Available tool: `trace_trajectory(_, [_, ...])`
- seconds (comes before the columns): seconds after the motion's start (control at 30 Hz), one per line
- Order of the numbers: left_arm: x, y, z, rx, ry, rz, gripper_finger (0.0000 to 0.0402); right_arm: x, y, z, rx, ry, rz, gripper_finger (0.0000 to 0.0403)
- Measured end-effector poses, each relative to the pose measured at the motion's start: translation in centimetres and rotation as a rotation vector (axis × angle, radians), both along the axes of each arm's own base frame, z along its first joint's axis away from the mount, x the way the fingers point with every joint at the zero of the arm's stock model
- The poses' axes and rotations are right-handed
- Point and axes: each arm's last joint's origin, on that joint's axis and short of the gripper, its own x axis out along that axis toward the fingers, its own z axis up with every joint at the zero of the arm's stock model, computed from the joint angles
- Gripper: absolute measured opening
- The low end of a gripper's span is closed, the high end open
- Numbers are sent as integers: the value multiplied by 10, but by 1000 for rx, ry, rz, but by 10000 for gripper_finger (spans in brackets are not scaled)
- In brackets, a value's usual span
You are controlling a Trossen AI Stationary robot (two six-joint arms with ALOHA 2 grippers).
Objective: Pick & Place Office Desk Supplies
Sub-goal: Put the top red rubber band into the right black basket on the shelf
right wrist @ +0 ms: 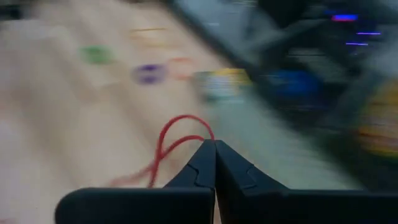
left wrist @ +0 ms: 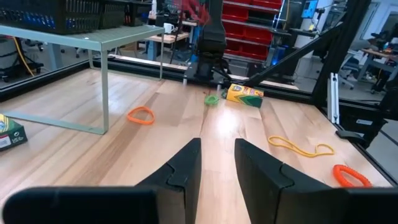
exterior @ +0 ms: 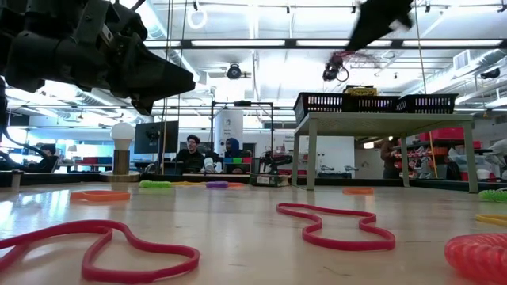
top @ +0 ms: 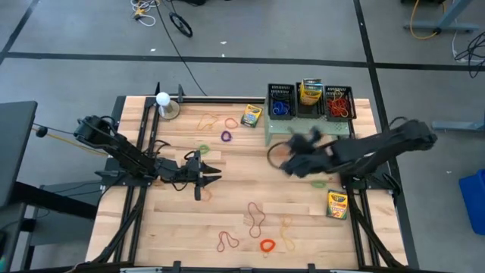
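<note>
Supplies lie scattered across your wooden table (top: 174, 227). Starting at your left, the left gripper (top: 214, 173) hovers low over the boards with its fingers (left wrist: 180, 171) a small way apart and nothing between them. Past it, toward the far edge, you see a green ring (top: 203, 149), a purple ring (top: 226, 136) and one crayon box (top: 251, 116) beside the pale green stand (top: 273, 135). Near the front edge lie a red rubber band (top: 227, 242), an orange ring (top: 267, 245) and a yellow rubber band (top: 287, 233). On the stand sit three black baskets (top: 281, 99), with blue, yellow and red items in them. Further right, your right gripper (top: 292, 155) is raised above the table in front of the stand, fingers pressed together on a red band loop (right wrist: 174, 142) that hangs from them. A second crayon box (top: 337, 204) lies by the right edge.
</note>
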Motion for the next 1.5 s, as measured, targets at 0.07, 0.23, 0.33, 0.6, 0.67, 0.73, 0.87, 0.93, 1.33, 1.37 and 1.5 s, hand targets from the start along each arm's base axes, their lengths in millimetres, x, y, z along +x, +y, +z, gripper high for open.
trace_trajectory(0.07, [0,0,0,0,0,0,103,-19,-9,22,-52,33,-89,1])
trace_trajectory(0.23, [0,0,0,-1,0,0,103,-51,-42,62,-142,113,-320,1])
trace_trajectory(0.33, [0,0,0,0,0,-1,103,-56,-67,68,-167,149,-375,1])
trace_trajectory(0.6, [1,0,1,-4,-10,0,103,-77,-133,52,-178,409,-658,0])
trace_trajectory(0.67, [1,0,1,-4,-9,-1,103,-83,-145,45,-163,456,-709,0])
trace_trajectory(0.73, [1,0,1,-4,-10,0,103,-87,-153,38,-153,485,-748,0])
trace_trajectory(0.87, [1,0,1,-4,-10,0,103,-91,-167,20,-92,519,-789,0])
trace_trajectory(0.93, [1,0,1,-4,-11,0,103,-92,-173,10,-52,525,-793,2])
trace_trajectory(1.33, [1,0,1,-4,-10,0,104,-94,-180,-4,-5,466,-853,128])
trace_trajectory(1.37, [1,0,1,-4,-10,0,104,-94,-180,-4,-8,461,-860,141])
trace_trajectory(1.5, [1,0,1,-4,-10,0,104,-93,-180,1,-16,443,-857,180])
